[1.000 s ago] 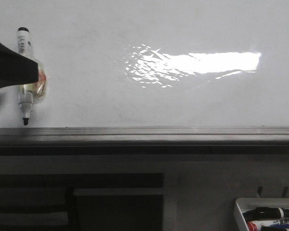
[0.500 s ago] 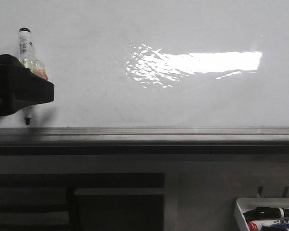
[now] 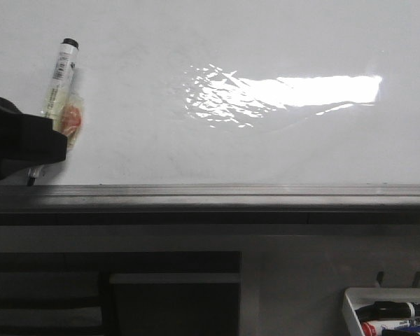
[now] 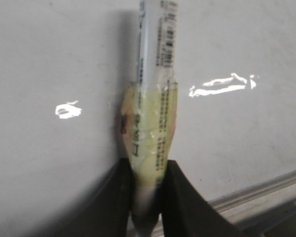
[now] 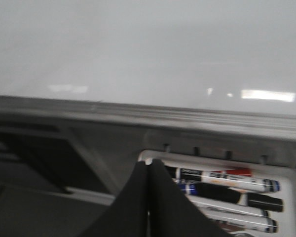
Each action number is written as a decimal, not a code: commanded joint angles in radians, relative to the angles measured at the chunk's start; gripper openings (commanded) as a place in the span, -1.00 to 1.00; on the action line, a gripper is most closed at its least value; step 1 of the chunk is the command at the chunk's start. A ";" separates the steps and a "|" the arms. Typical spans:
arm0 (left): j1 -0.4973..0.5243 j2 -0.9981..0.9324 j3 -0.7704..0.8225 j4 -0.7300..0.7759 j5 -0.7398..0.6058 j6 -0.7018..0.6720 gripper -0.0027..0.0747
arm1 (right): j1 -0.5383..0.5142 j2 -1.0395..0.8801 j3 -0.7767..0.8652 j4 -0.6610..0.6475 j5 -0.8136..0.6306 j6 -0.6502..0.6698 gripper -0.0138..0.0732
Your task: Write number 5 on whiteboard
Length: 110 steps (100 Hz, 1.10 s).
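The whiteboard (image 3: 217, 42) is bare from its centre to the right edge of the front view, so a gripper could sweep anywhere there above the grey rail (image 3: 217, 196) that bounds it below. At the far left, the left gripper (image 3: 35, 150) and its tilted marker (image 3: 59, 84) take up the space by the rail. In the lower right corner, a white tray (image 3: 346, 308) of markers juts out below the rail.

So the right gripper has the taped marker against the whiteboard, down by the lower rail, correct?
Wrong arm. The left gripper holds the taped marker against the whiteboard by the lower rail, as the front view shows; the right gripper is shut and empty.
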 commanded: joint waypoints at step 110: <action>0.001 -0.186 -0.024 1.045 -0.097 -0.004 -0.98 | 0.691 0.769 -0.572 0.008 -0.282 -0.037 0.35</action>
